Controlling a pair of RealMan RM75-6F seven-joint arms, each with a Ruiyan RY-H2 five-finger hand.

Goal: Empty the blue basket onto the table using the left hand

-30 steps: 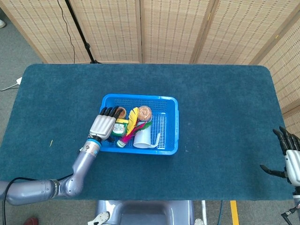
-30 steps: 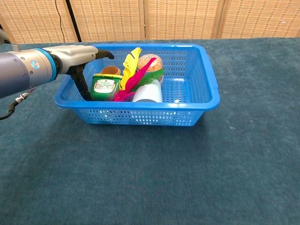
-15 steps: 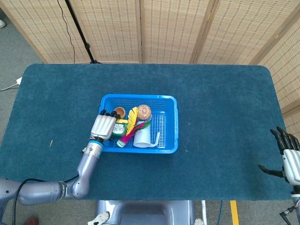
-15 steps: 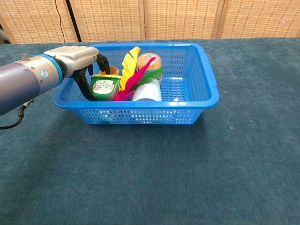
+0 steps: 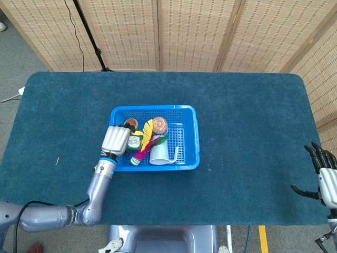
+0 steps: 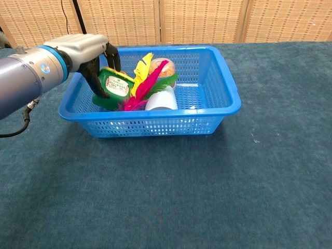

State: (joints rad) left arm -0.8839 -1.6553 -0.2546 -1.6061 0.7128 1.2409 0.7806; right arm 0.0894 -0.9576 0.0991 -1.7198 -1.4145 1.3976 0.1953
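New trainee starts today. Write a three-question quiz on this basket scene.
1. True or false: the left robot hand grips the green tub, which is tilted.
2. What lies across the middle of the blue basket? A) feathers B) spoon C) sponge
3. Fill in: the white cup is ___ the basket.

Key: 1 true; 2 A, the feathers; 3 inside.
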